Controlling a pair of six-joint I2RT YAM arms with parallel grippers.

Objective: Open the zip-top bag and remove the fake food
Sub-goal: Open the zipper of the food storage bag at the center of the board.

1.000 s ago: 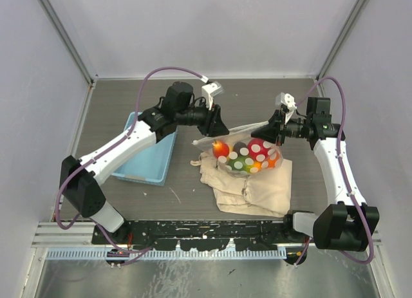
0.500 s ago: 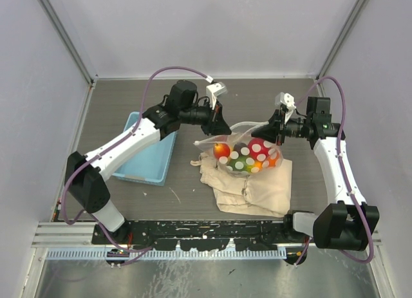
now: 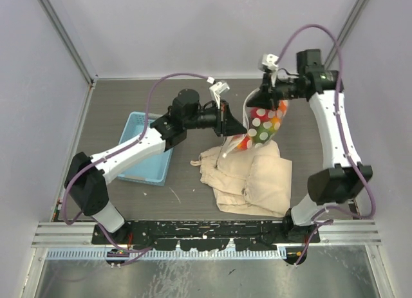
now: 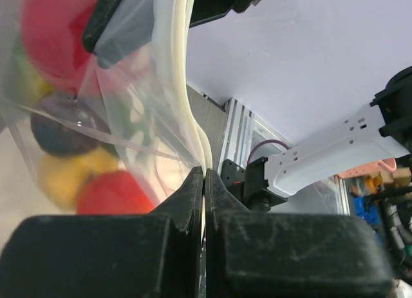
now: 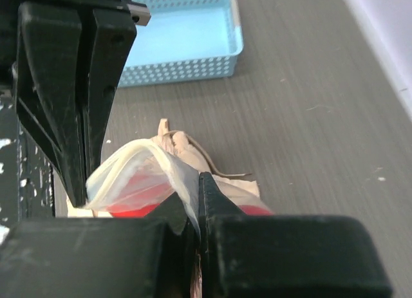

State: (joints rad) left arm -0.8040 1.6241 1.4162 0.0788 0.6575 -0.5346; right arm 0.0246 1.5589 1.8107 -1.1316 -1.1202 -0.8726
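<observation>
Clear zip-top bag [image 3: 262, 125] pinched by left gripper [image 4: 205, 177] | right gripper [image 5: 197, 185] clamps opposite lip | fake food [image 4: 106, 194] close in left wrist; basket [image 5: 187, 40] in right wrist

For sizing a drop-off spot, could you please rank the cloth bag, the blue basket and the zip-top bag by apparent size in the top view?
1. Cloth bag
2. Blue basket, partly under the left arm
3. Zip-top bag, smallest though held up nearer the camera

Clear, white-spotted zip-top bag [image 3: 262, 123] aloft, hanging tilted, colourful fake food [image 3: 247, 142] inside.
</observation>
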